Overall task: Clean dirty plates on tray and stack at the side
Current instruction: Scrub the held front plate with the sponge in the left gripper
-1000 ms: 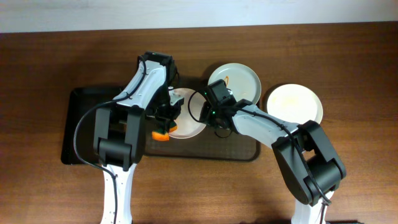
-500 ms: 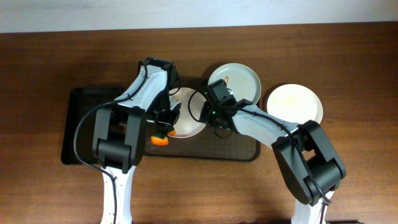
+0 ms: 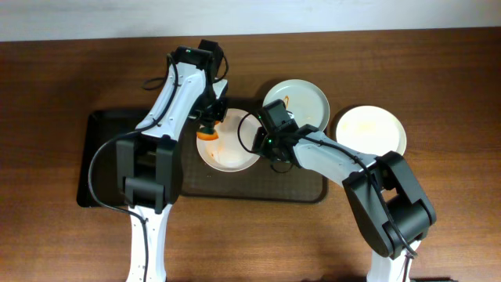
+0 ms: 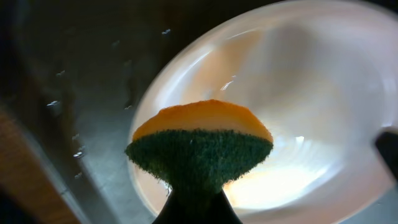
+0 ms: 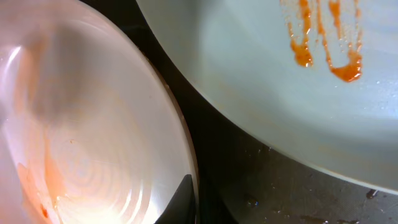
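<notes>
Tray: the dark brown textured tray (image 3: 258, 188) lies closest to my base, across the middle of the wooden table (image 3: 438, 227). A smaller black tray (image 3: 102, 157) sits just beside its left end.

Smeared white plate: this plate (image 3: 231, 153) rests on the brown tray toward its left end. Faint orange smears cover its floor, and my right wrist view shows a stronger patch low on one side.

My right gripper: it (image 3: 260, 146) is at the right rim of the smeared white plate, fingers pinched together on that rim. One dark fingertip (image 5: 180, 199) lies on the rim's inner slope; the other is hidden from me.

My left gripper: it (image 3: 208, 124) is over the far-left rim of the same plate, fingers pressed tight on a sponge (image 3: 207, 134). The sponge's green scouring face points back at my wrist camera, with the orange side beyond it. I cannot tell whether the sponge touches the plate.

Plain plate: a cream-white plate (image 3: 370, 129) lies off the tray on the bare table, past the tray's right end, its face plain.

Pale green plate: it (image 3: 301, 98) sits at the tray's far edge, right of the middle, with orange-red sauce streaks (image 5: 323, 50) on it. Its rim is near the white plate's, with a dark strip of tray between.
</notes>
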